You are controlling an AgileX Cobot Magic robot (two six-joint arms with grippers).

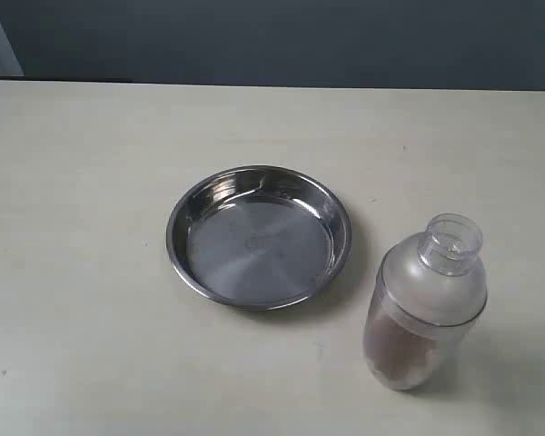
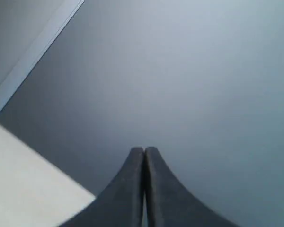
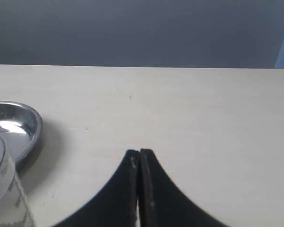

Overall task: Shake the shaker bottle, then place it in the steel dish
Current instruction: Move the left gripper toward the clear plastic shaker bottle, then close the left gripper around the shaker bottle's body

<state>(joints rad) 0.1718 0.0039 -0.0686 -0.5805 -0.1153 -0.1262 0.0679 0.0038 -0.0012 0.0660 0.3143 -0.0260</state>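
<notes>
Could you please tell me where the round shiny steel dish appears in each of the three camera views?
Exterior view: the round shiny steel dish lies near the middle, on the pale table.
Left wrist view: not in it; only the shut left gripper, dark wall and table.
Right wrist view: the dish, cut off by the picture's edge.
Shared landmark: the frosted plastic shaker bottle beside it, in exterior and right wrist views.

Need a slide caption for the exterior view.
Shaker bottle upright on the table, right of the empty steel dish; no arms visible.
</notes>
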